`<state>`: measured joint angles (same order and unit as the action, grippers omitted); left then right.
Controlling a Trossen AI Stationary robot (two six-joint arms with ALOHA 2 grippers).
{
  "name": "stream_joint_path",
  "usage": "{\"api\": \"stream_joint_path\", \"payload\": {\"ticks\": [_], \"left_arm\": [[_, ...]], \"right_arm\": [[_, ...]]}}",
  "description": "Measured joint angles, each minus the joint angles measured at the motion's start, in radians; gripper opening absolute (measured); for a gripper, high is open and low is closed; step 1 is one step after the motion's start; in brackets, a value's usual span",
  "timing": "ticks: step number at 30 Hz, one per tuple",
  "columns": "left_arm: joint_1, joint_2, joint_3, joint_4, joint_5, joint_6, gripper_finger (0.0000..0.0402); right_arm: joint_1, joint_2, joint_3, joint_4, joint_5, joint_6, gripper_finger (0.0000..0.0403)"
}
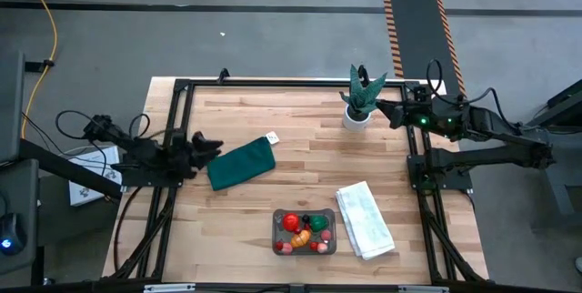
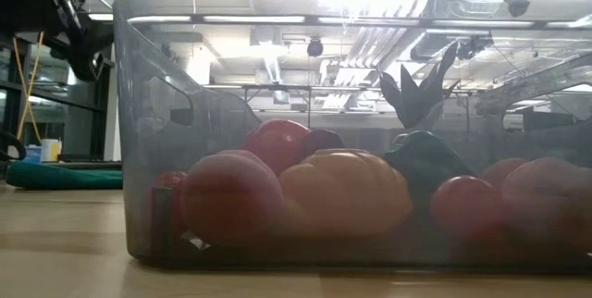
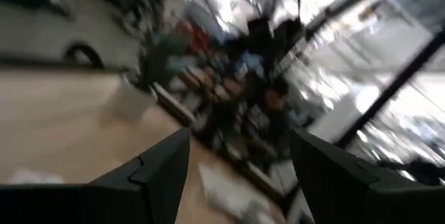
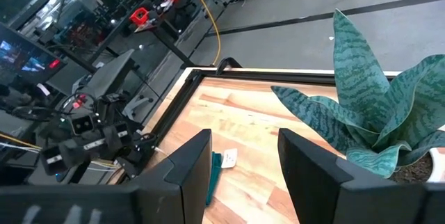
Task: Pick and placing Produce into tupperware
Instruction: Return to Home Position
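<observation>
The clear greyish tupperware [image 1: 305,232] sits near the table's near edge, filled with small toy produce [image 1: 293,223], red, orange, green and pink. The low view shows it close up, with the produce [image 2: 342,192] lying on its floor behind the wall [image 2: 148,150]. My left gripper [image 1: 215,145] hovers open at the table's left side, by the dark green cloth. My right gripper [image 1: 382,104] is open at the far right, beside the potted plant. Neither holds anything.
A dark green cloth [image 1: 241,163] lies left of centre. A folded white towel [image 1: 365,219] lies right of the tupperware. The spiky plant in a white pot [image 1: 359,102] stands at the far right, close to my right gripper [image 4: 243,161]. Black frame rails border the table.
</observation>
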<state>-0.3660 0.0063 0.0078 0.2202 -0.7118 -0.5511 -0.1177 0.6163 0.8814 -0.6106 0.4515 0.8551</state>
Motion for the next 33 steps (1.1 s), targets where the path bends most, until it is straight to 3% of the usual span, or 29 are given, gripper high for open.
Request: {"api": "stream_joint_path", "payload": {"ticks": [5,9,14,21,27,33], "left_arm": [[0.0,0.0,0.0,-0.036,0.199,-0.025,0.0237],[-0.001,0.0,0.0,-0.029,0.409,0.039,0.0237],[0.0,0.0,0.0,-0.031,0.566,0.12,0.0237],[0.0,0.0,0.0,-0.075,0.66,0.208,0.0237],[0.0,0.0,0.0,-0.11,0.798,0.266,0.0237],[-0.001,0.0,0.001,-0.127,0.761,0.304,0.0237]], "right_arm": [[0.0,0.0,0.0,0.0,-0.018,0.0,0.0156],[0.0,0.0,0.0,0.0,-0.018,0.0,0.0156],[0.0,0.0,0.0,0.0,-0.005,0.0,0.0156],[0.0,0.0,0.0,-0.008,0.012,0.031,0.0156],[0.0,0.0,0.0,-0.022,0.014,0.064,0.0156],[0.0,0.0,0.0,-0.031,0.018,0.09,0.0156]]}}
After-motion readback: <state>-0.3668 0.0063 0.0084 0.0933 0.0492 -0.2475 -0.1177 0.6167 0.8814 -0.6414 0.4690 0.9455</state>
